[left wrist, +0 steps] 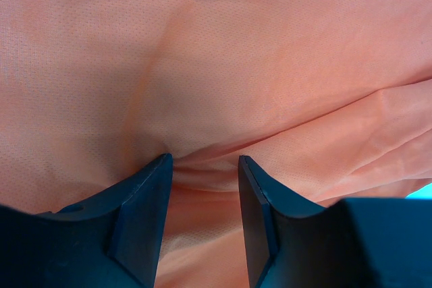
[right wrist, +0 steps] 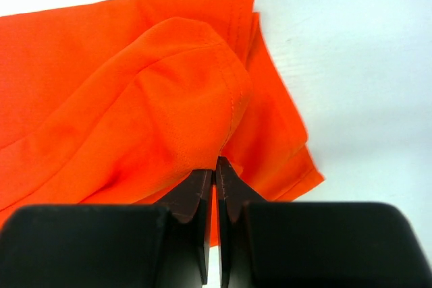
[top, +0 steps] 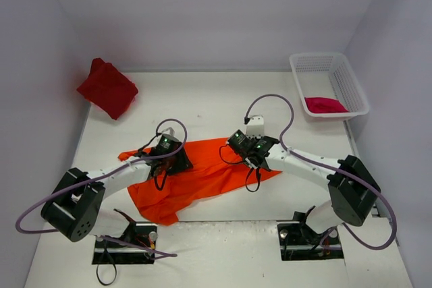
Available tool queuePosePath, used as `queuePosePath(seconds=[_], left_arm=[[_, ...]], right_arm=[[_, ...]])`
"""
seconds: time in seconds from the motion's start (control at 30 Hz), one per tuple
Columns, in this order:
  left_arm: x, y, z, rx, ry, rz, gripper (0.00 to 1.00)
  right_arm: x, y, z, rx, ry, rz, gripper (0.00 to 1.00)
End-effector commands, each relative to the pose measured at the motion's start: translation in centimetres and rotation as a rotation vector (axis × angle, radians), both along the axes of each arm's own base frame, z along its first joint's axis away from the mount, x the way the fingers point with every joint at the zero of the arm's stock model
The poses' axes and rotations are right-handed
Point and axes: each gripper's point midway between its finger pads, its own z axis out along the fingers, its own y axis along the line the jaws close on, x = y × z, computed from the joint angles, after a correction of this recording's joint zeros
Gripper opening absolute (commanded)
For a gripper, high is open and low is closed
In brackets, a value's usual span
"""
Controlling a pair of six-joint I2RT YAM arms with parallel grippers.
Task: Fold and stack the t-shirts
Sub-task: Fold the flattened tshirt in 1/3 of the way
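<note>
An orange t-shirt (top: pixel 202 175) lies crumpled and partly spread at the middle of the table. My left gripper (top: pixel 172 158) presses down on its left part. In the left wrist view its jaws (left wrist: pixel 204 160) stand open, a soft fold of the orange cloth (left wrist: pixel 216 52) bunched between the tips. My right gripper (top: pixel 244 148) is at the shirt's right end, shut (right wrist: pixel 216 161) on a raised hem of the orange t-shirt (right wrist: pixel 121 99). A dark red t-shirt (top: pixel 106 88) lies folded at the back left. A crimson-pink t-shirt (top: pixel 325 104) sits inside the basket.
A white mesh basket (top: pixel 317 64) stands at the back right corner of the white table (top: pixel 223 99). Grey walls close in on three sides. Purple cables loop off both arms above the cloth.
</note>
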Motion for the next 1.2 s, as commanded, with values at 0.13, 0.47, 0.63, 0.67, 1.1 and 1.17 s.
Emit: queuePosePath(seconds=[0.13, 0.47, 0.63, 0.67, 1.1, 1.17], left_arm=[[-0.4, 1.3, -0.1, 0.032, 0.008, 0.011, 0.39], [-0.3, 1.4, -0.2, 0.029, 0.008, 0.014, 0.39], [-0.2, 1.3, -0.2, 0.024, 0.006, 0.015, 0.39], [-0.2, 1.3, -0.3, 0.024, 0.008, 0.016, 0.39], [-0.4, 1.3, -0.6, 0.022, 0.011, 0.021, 0.39], [-0.4, 1.3, -0.6, 0.023, 0.012, 0.021, 0.39]], right_arm=[[1.9, -2.2, 3.0, -0.133, -0.084, -0.023, 0.00], [3.4, -5.3, 4.7, -0.116, -0.116, -0.119, 0.00], [4.2, -5.1, 5.5, -0.150, -0.127, -0.101, 0.00], [4.4, -5.1, 5.6, -0.162, -0.125, -0.090, 0.00], [7.3, -3.4, 9.0, -0.286, -0.188, -0.003, 0.00], [7.5, -3.2, 9.4, -0.281, -0.194, 0.006, 0.00]])
